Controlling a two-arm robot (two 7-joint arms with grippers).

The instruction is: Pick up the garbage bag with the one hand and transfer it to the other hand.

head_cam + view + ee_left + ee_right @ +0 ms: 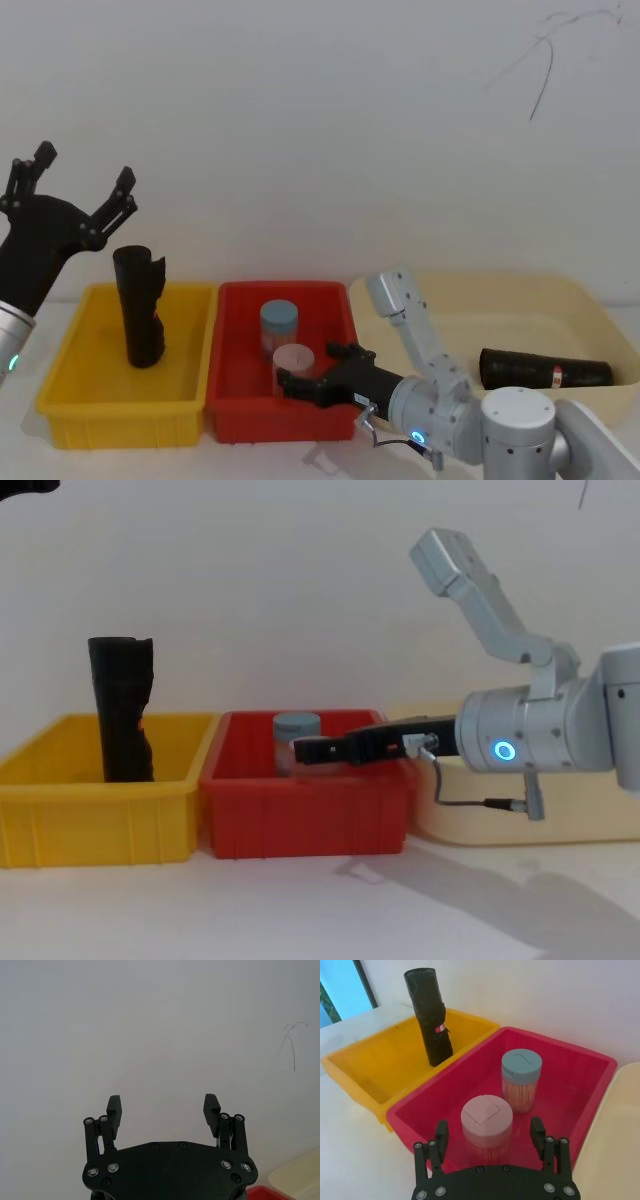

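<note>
You had the garbage bag (430, 1015) standing upright in the yellow bin (75, 350), leaning slightly, its red-and-white label (439, 1029) facing the red bin (570, 1085). It looked like a light, tightly wound roll, firm along its length but slick and crushable at the wrapped ends, so mid-height around the label was your best hold. Your left gripper (72, 181) hung above it, fingers apart. Your right gripper (490, 1132) hovered over the red bin, fingers spread around the pink-lidded jar (486, 1121) without touching
</note>
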